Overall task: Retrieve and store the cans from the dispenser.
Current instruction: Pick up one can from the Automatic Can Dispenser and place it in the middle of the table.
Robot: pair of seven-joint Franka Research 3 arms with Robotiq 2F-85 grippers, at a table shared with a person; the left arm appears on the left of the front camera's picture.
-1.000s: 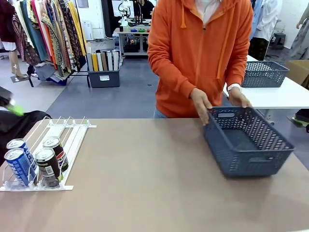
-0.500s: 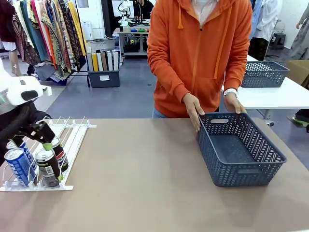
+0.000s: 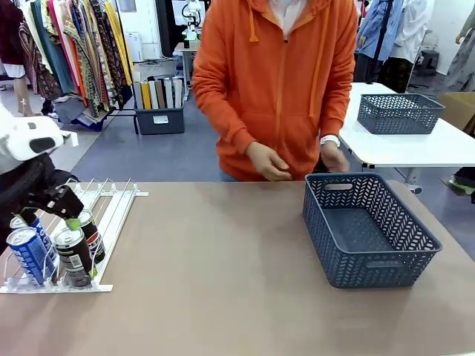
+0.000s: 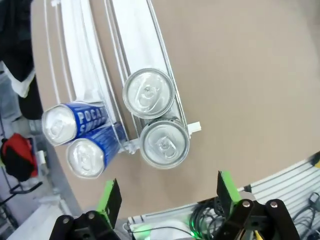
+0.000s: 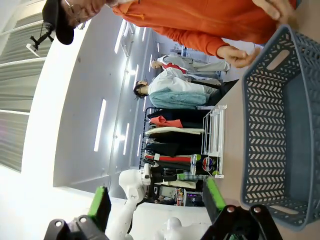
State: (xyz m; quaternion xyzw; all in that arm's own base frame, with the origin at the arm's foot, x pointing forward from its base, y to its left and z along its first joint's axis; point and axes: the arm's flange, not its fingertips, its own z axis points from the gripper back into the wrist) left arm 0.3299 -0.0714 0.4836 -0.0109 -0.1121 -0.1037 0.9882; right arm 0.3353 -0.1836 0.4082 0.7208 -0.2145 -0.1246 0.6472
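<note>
— While the left gripper [image 4: 168, 194] hangs over the dispenser [image 4: 135, 40], is it holding anything?
— No. Its fingers [image 4: 108, 200] are spread wide, and the cans [image 4: 164, 142] stand below them, none between the pads.
— Where are the cans exactly?
— Four, upright at the low front end of the dispenser, at the table's [image 3: 223, 282] left near corner. Two blue ones share one lane, two dark ones the next. Each pair touches front to back, and the front dark can sits at the lip.
— How will a can handle?
— My guess is thin aluminium, stiff enough for a moderate squeeze but easy to dent. It is smooth and round, so it may slip or twist in the pads. If full, it is weighty for its size. I would grip the body at about mid-height, pads on opposite sides, below the top rim.
— Which one first?
— A front can, probably the dark one, since its outer side is free. The lanes are tight, so one finger must slide into the narrow gap beside the blue cans. Lifting straight up should clear the lip, and the can behind will likely slide forward.
— And the right gripper [image 5: 156, 200]?
— Wide apart too, with nothing between its pads. It faces the basket [image 5: 267, 130], which stands empty on the table's right side. A person's hand [image 3: 267, 162] hovers just behind its far rim.
</note>
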